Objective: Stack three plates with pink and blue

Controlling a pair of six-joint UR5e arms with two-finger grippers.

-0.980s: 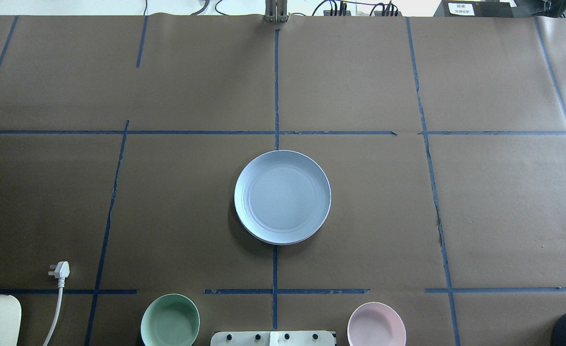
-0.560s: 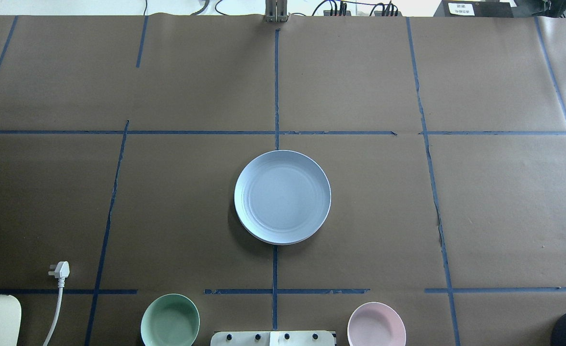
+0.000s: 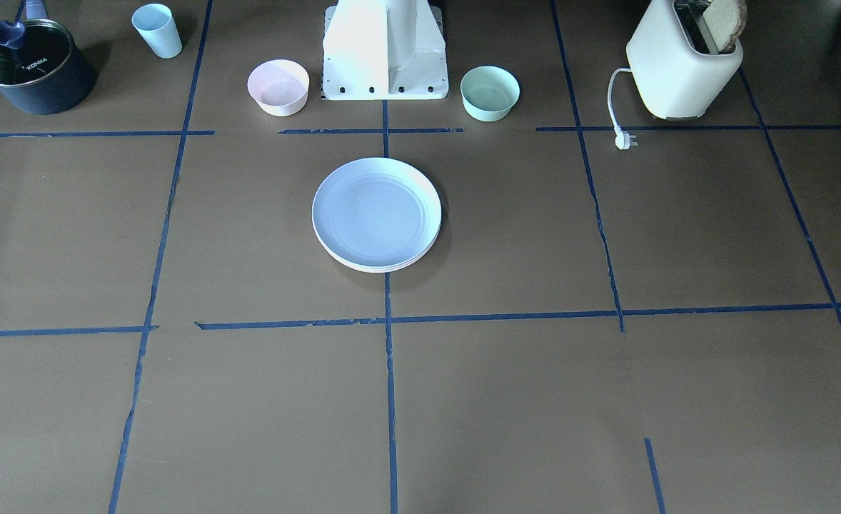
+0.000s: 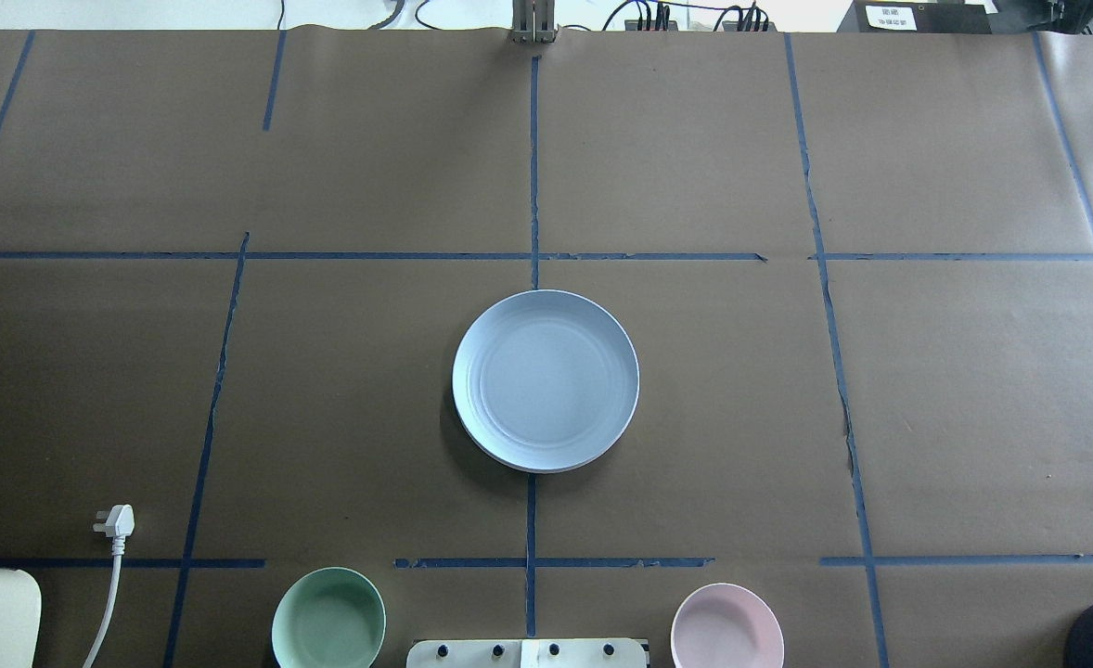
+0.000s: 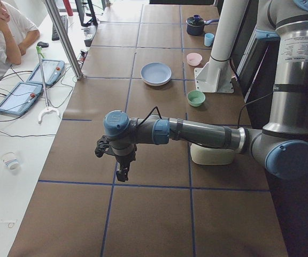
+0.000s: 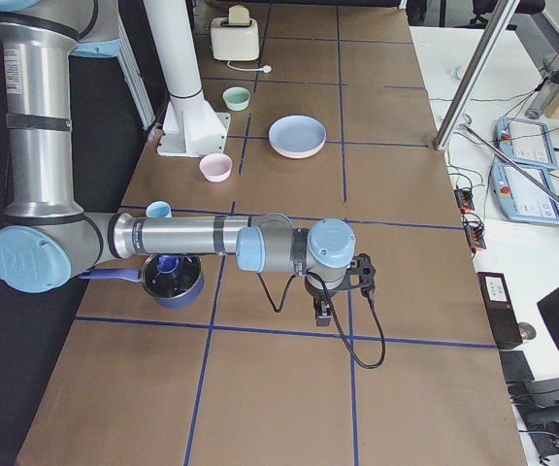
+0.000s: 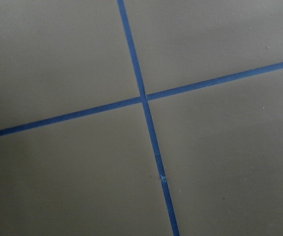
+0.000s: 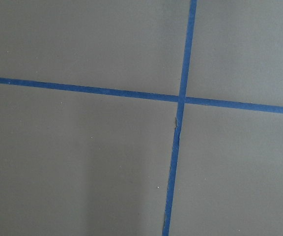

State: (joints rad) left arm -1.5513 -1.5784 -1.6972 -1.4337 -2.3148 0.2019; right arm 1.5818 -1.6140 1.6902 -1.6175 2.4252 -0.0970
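While the blue plate (image 4: 546, 378) tops the stack (image 3: 376, 269) dead centre of the overhead frame, left gripper (image 5: 121, 174) and right gripper (image 6: 324, 313) hover mid-frame in the side views, can't tell if either's clenched.

Left arm (image 5: 202, 133), right arm (image 6: 178, 236) outstretched level; fingers (image 5: 121, 174) point down, spacing unclear.
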